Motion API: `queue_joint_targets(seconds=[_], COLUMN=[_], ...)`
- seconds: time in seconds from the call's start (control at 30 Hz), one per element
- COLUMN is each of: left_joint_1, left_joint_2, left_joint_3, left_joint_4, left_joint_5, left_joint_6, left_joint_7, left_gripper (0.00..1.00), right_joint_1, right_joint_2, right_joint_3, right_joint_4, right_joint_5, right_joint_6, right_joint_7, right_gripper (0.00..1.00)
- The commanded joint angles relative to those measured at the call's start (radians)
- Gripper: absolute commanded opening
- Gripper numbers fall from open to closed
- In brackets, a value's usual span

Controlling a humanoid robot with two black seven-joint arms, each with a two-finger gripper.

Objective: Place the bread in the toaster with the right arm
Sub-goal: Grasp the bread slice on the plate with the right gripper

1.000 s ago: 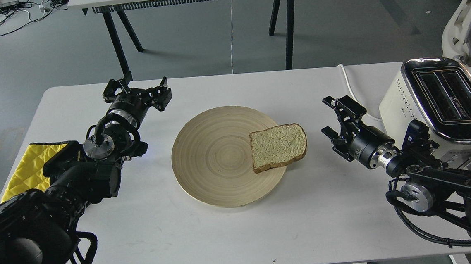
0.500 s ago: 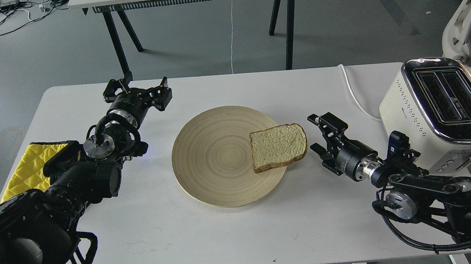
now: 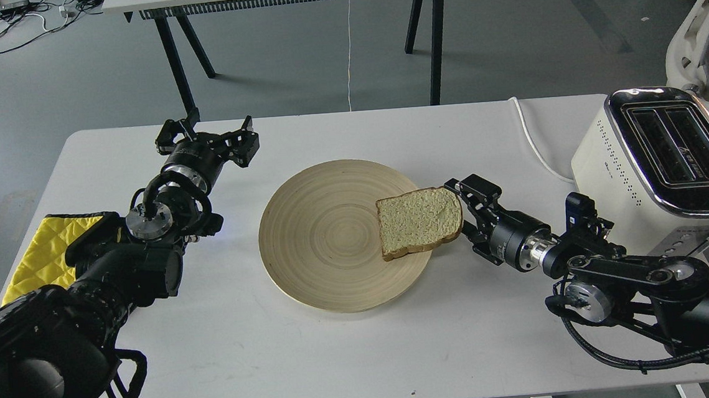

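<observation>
Bread [image 3: 419,220] is seen lying flat on the right side of the round wooden plate [image 3: 320,239], its right edge overhanging the rim. Right pincer [image 3: 463,211] is held low at that overhanging edge, fingers spread, one above and one below the crust; contact cannot be told. Toaster [image 3: 651,159] is seen at the far right of the white worktop [image 3: 366,360], slots up, well apart from the bread. Left pincer [image 3: 208,137] is spread, near the worktop's far left, beyond the yellow cloth [image 3: 46,248].

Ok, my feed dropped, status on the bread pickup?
Right hand open at the bread's right edge, no grip yet. Left hand open, idle. Bread on plate. Toaster slots unobstructed.
</observation>
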Motion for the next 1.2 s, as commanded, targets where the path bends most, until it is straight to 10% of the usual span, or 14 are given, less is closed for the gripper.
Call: queue_joint_targets(seconds=[0.0,1.17], left_joint_1=[0.000,0.000], left_joint_2=[-0.001,0.001], left_joint_3=[0.000,0.000], left_joint_4=[0.000,0.000], left_joint_5=[0.000,0.000], left_joint_6=[0.000,0.000], left_joint_7=[0.000,0.000], left_gripper=[1.00,1.00], right_joint_1=[0.000,0.022], right_joint_2=[0.011,0.013], right_joint_3=[0.001,0.036], right_joint_4=[0.001,0.053], right_joint_5=[0.002,0.011], right_joint_6=[0.000,-0.002], right_joint_7=[-0.032,-0.028], right_gripper=[0.63,0.04])
